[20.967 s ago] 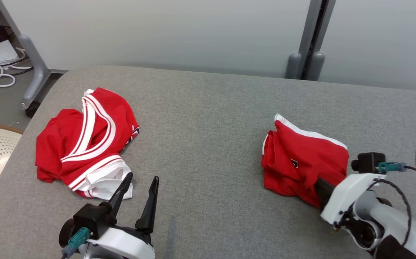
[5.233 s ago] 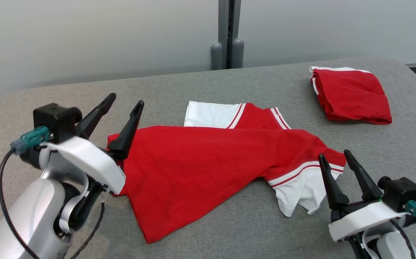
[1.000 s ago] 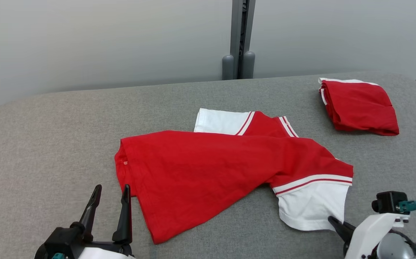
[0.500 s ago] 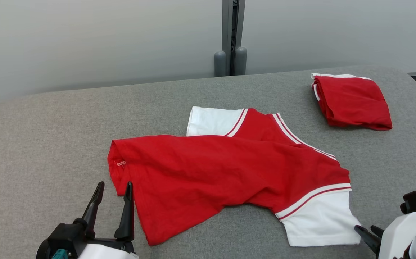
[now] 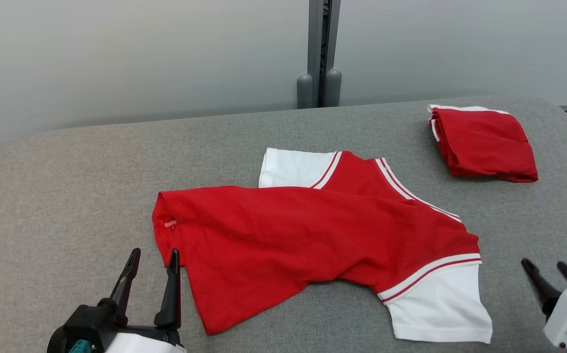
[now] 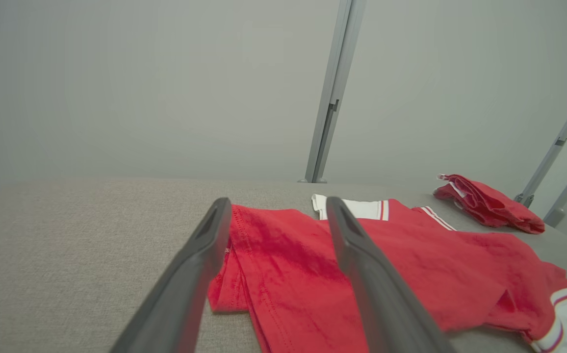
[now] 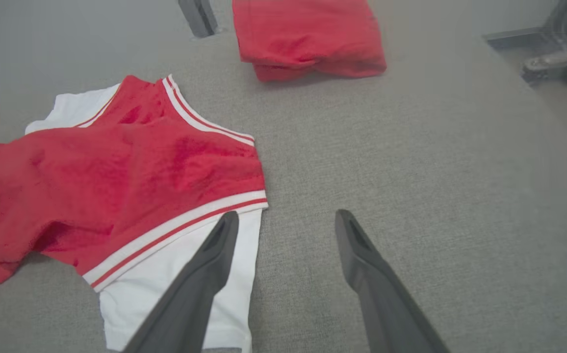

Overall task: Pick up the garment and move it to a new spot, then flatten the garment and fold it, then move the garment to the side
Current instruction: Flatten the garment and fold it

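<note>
The garment [image 5: 308,240] is a red shirt with white sleeves and white-striped trim, spread loosely and partly doubled over in the middle of the grey table [image 5: 67,166]. My left gripper [image 5: 153,255] stands open at the lower left, its fingers just short of the shirt's red hem [image 6: 283,264]. My right gripper [image 5: 543,267] is open at the lower right, a little to the right of the near white sleeve [image 5: 440,306]. In the right wrist view that white sleeve [image 7: 166,279] lies under my left-hand finger, with nothing between the jaws of the right gripper [image 7: 286,218].
A second red garment [image 5: 484,142], folded into a compact bundle, lies at the table's far right near the rounded edge; the same folded garment [image 7: 308,37] is ahead in the right wrist view. A grey post [image 5: 320,54] stands behind the table against a pale wall.
My right gripper opened, let go of the white sleeve and drew back to the right. The sleeve now lies flat, pulled out toward the lower right. The left gripper stayed put.
</note>
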You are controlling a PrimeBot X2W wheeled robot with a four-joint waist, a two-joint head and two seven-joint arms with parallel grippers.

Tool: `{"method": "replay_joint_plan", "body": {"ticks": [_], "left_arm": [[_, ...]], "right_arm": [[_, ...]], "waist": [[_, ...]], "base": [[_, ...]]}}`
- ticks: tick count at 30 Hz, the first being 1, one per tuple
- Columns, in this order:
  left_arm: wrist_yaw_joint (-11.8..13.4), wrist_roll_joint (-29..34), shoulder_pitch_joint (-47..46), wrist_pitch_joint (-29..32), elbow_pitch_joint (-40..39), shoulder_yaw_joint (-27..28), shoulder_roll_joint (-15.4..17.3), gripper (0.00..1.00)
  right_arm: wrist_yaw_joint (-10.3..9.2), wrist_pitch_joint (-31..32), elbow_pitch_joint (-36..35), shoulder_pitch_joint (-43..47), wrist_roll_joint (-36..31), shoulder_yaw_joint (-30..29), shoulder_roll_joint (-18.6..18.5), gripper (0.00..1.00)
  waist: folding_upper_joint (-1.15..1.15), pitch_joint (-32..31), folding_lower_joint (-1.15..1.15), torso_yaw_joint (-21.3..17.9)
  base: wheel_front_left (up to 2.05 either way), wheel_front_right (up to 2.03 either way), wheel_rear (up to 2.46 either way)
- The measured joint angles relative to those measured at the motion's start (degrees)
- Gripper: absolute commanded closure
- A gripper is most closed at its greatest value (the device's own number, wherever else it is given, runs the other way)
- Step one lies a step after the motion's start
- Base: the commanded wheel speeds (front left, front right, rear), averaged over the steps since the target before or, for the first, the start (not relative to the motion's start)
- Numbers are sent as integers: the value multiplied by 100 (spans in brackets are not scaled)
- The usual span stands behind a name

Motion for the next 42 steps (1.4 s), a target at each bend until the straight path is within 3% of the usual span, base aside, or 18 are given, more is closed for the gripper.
{"method": "replay_joint_plan", "body": {"ticks": [6, 19, 26, 32, 42], "left_arm": [[25, -3, 2, 0, -22, 14, 27, 0], [49, -12, 1, 8, -65, -35, 78, 0], [69, -29, -1, 10, -77, -94, 75, 0], [82, -65, 8, 9, -49, -125, 60, 0], [83, -97, 18, 10, 1, -185, 64, 0]], "right_arm": [[0, -1102, -447, -205, -332, -57, 211, 0], [0, -3186, -369, -400, -422, 866, 387, 0], [2, -3741, 145, -467, -62, 1551, 466, 0], [1, -4169, 530, -474, 51, 1729, 361, 0], [1, -4336, 864, -595, 44, 1857, 280, 0]], "waist": [[0, -21, 0, -13], [0, -67, 0, 69], [0, -85, 0, 134], [0, -76, 0, 181], [0, -117, 0, 197]], "base": [[0, 0, 0], [0, 0, 0], [0, 0, 0], [0, 0, 0], [0, 0, 0]]}}
